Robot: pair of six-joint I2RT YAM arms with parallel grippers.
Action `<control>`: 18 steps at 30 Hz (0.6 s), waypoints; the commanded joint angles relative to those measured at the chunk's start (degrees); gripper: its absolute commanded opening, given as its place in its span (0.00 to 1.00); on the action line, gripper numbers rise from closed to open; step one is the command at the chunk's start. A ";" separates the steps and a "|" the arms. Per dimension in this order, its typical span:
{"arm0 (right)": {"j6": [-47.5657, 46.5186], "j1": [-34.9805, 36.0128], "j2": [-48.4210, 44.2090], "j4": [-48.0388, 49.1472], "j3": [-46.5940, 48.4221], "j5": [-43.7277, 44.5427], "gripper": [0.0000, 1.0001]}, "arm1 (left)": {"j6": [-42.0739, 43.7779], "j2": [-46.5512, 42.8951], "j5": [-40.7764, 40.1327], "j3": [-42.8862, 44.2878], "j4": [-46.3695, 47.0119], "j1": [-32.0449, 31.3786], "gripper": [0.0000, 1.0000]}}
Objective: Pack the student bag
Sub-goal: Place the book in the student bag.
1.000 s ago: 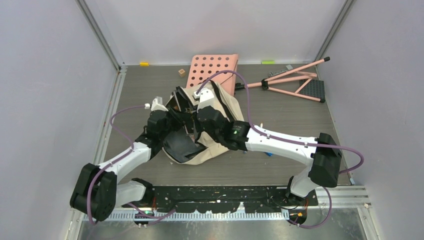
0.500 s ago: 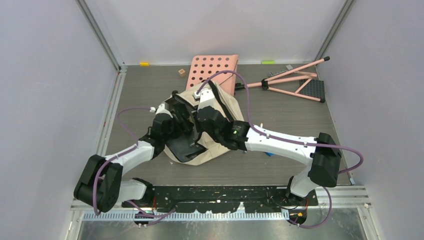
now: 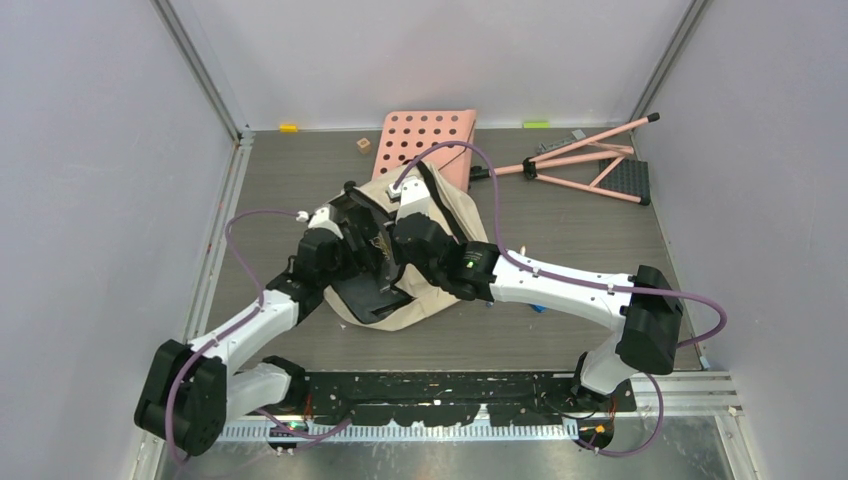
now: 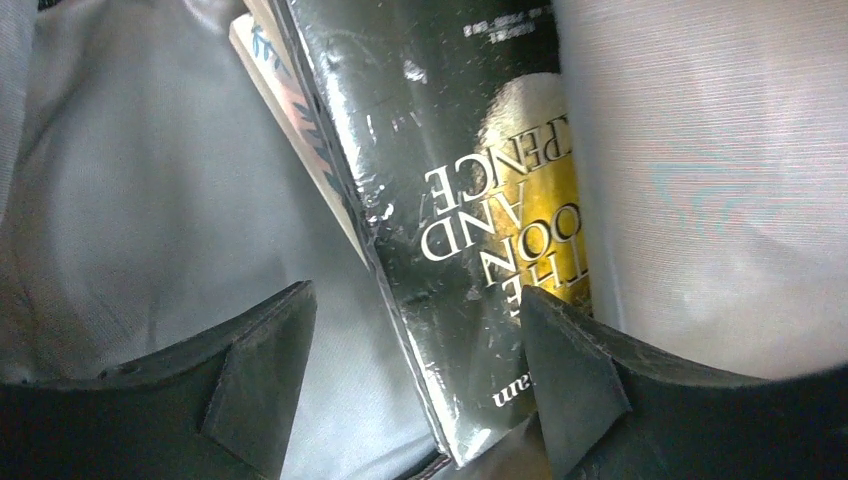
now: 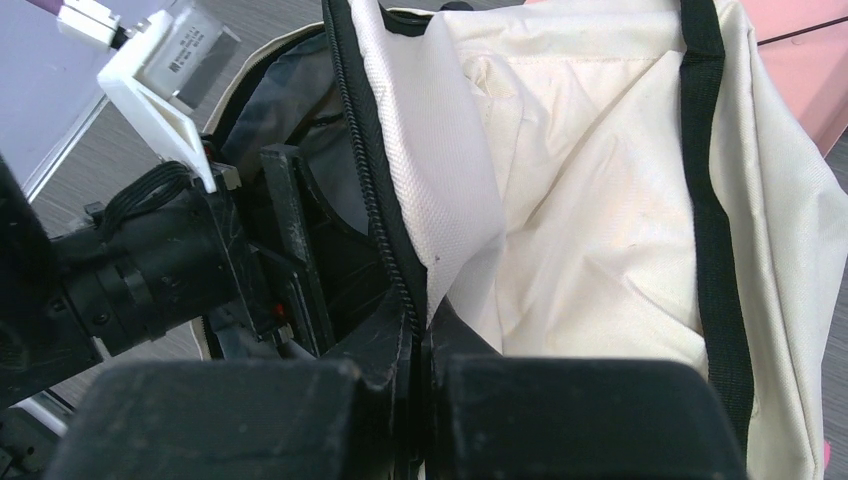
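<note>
Grey wood-grain table (image 3: 600, 250), boxed in by pale walls, fills your overhead view. The student bag (image 3: 452, 212) lies at its centre, cream fabric slumped and its dark mouth turned toward the left arm. Both of your arms converge on that opening, the left from the near left corner, the right stretched across from the near right. A pink perforated board (image 3: 425, 140) leans at the far edge just behind the bag, with a small wooden cube (image 3: 363, 145) beside it. A pink folding stand (image 3: 590, 160) lies well apart at the far right.

Your left wrist camera looks inside the bag, where grey lining (image 4: 150, 180) surrounds everything. The left gripper (image 4: 415, 302) is spread wide, its dark fingers (image 4: 260, 370) standing apart. A glossy black book (image 4: 450, 150) with white and gold lettering runs up between them, close against the right-hand finger; you cannot tell whether they touch. A second book (image 4: 290, 100), paler with a pinkish cover, sits tucked behind the black one.

Your right wrist camera shows the bag's outside, cream panels crossed by a black strap. The right gripper (image 5: 420, 335) is pressed together, pinching the black zipper edge (image 5: 370, 180) of the opening and holding that lip up. To its left, the left arm's wrist (image 5: 130, 270) reaches into the dark interior.
</note>
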 commanded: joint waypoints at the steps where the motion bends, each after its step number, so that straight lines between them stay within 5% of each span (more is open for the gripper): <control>1: 0.20 0.29 -1.78 0.79 0.67 2.26 0.01 | 0.38 2.76 0.51 1.04 0.20 -0.13 0.76; 4: 0.13 0.28 -2.01 0.66 0.50 2.52 0.00 | 0.05 5.02 3.56 1.13 1.64 -0.13 0.75; 10: -0.64 0.29 -1.88 0.45 0.75 3.37 0.00 | -2.39 9.71 9.90 0.32 11.63 -1.02 0.45; 18: -1.97 0.91 -0.31 -2.84 2.35 5.79 0.00 | -2.32 15.34 11.28 3.82 19.27 -5.23 0.40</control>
